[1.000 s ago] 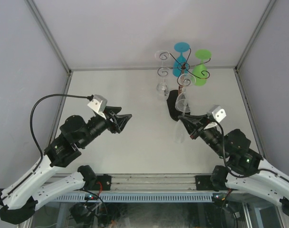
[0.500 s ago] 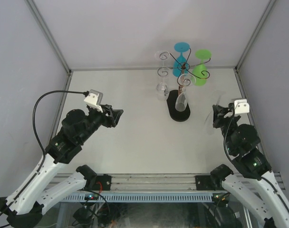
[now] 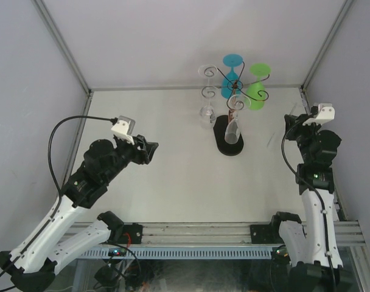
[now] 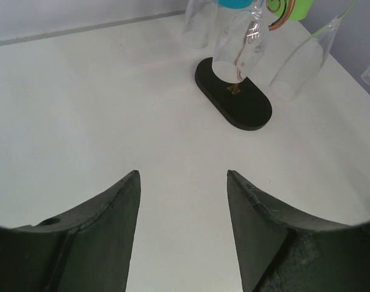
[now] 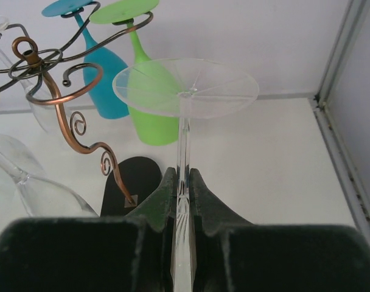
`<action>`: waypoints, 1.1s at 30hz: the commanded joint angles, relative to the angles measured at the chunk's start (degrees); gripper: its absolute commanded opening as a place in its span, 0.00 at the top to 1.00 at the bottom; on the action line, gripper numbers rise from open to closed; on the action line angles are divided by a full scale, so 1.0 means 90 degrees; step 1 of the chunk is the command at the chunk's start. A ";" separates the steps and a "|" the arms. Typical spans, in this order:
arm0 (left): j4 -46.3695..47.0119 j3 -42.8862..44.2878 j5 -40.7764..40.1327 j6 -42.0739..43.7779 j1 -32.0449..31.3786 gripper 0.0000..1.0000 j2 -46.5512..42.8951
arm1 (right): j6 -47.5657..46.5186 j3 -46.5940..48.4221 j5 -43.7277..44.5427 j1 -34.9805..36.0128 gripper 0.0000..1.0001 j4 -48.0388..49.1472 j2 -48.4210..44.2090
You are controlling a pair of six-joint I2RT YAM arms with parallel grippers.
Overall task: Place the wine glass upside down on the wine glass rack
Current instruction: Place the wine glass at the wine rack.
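**Right gripper clamping a clear glass by its stem, to the right of the rack**

The right gripper is pinching the thin stem of the wine glass, its jaws drawn together on it. The round clear foot is up above the fingers. The bowl is lying out of sight behind them. In the overhead view this gripper is hovering well apart from the wine glass rack, on its right side, and the glass itself is showing only as a faint streak there.

The rack is standing on its black oval base toward the far side of the table. A blue glass and a green glass are hanging bowl-down from the curled arms on the far side of its stem. Two clear glasses are hanging at the rack's left. Another clear glass is hanging over the base.

The left gripper is hanging over bare table well to the left of the rack and nearer the arms. Its two dark fingers are standing apart with nothing between them, and they are aiming toward the rack's base.
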 commanded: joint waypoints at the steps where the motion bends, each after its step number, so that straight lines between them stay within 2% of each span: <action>1: 0.0099 -0.0095 0.0067 -0.0021 0.0098 0.37 0.0051 | 0.0374 0.0296 -0.1222 -0.0430 1.00 0.0787 0.0457; 7: 0.0097 -0.0104 0.0140 -0.0096 0.0302 0.36 0.0098 | 0.0071 0.0446 -0.1501 -0.0478 1.00 0.1089 0.1019; 8: 0.0098 -0.0102 0.0162 -0.0108 0.0347 0.33 0.0112 | 0.0005 0.0446 -0.1507 -0.0486 1.00 0.1141 0.1068; 13: 0.0092 -0.0108 0.0226 -0.0141 0.0528 0.29 0.0177 | -0.0170 0.0447 -0.1739 -0.0532 1.00 0.1450 0.1296; 26: 0.0078 -0.0120 0.0284 -0.0209 0.0835 0.26 0.0275 | 0.0278 0.0471 -0.3551 -0.1051 1.00 0.2815 0.2241; 33: 0.0078 -0.0119 0.0350 -0.0221 0.0902 0.17 0.0312 | 0.0350 0.0595 -0.4195 -0.1235 1.00 0.3302 0.2674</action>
